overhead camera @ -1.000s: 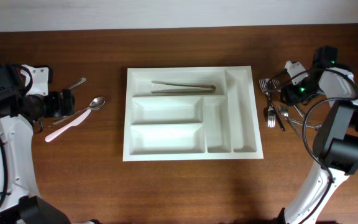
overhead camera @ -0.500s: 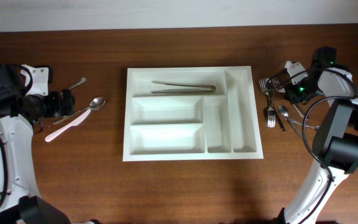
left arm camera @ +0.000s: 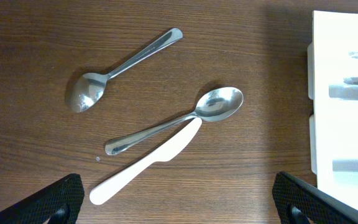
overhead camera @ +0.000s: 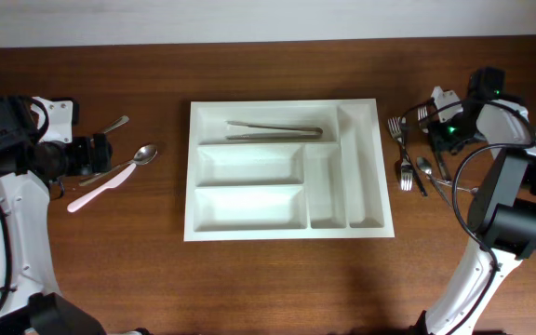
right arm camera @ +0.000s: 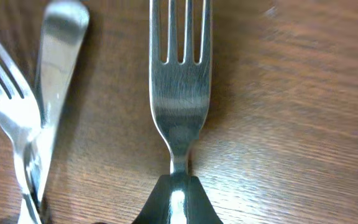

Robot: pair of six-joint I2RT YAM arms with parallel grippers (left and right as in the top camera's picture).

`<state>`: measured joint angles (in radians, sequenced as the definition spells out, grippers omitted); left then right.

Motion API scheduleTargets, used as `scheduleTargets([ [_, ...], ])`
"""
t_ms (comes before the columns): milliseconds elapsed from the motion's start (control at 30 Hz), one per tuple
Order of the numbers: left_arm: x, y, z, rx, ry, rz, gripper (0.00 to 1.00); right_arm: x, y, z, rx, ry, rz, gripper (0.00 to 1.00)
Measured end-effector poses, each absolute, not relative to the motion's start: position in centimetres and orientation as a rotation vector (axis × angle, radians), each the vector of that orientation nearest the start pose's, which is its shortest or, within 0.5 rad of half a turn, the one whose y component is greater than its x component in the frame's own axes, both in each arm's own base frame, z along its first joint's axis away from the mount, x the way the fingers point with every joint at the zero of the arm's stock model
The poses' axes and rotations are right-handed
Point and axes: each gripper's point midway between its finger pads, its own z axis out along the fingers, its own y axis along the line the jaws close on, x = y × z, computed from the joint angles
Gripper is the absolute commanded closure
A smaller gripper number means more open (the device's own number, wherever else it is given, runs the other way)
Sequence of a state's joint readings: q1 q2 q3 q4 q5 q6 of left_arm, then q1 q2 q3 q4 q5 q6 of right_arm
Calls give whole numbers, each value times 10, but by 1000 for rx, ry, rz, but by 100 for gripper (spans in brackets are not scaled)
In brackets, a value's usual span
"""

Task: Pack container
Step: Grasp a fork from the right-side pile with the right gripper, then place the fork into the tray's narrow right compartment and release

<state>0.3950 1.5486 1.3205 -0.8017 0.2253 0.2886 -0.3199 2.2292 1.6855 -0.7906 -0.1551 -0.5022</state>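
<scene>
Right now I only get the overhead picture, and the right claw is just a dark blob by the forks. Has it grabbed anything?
Observer: Yes. Its wrist camera shows the right gripper shut on a fork at the neck, tines pointing away.
Operator: Anything crowding it?
Observer: A second fork lies just left in that view, not touching it.
Operator: And the left claw?
Observer: The left gripper stands wide open above two spoons and a white knife, holding nothing.

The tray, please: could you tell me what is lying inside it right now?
The tray holds only long metal utensils in its top compartment; whether tongs or separate pieces is unclear. The other four compartments look empty. Nothing covers its inside.
</scene>
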Motion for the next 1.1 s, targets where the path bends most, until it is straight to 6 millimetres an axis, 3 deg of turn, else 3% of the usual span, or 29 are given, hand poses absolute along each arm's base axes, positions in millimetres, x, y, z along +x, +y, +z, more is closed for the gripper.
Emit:
scheduleTargets([
  [167,375,115,173,-56,2560,-35,1,475,-128,39,-224,2834,65,96],
  [333,375,115,173,-56,2560,-35,1,492,-116,95,-113,2787,65,96],
  [433,375,115,173,-56,2560,-35,1,498,-91,143,-77,2741,74,96],
  [567,375,115,173,-56,2560,-35,1,496,-43,208,-74,2661,80,96],
  [667,375,115,173,-56,2560,-35,1,481,-5,238,-73,2647,103,96],
  [733,376,115,173,-56,2559,-35,1,468,16,242,-71,2676,126,96],
  [867,376,115,173,-56,2559,-35,1,449,42,226,-37,2772,158,96],
  [1100,376,115,173,-56,2559,-35,1,434,58,155,61,2919,167,96],
])
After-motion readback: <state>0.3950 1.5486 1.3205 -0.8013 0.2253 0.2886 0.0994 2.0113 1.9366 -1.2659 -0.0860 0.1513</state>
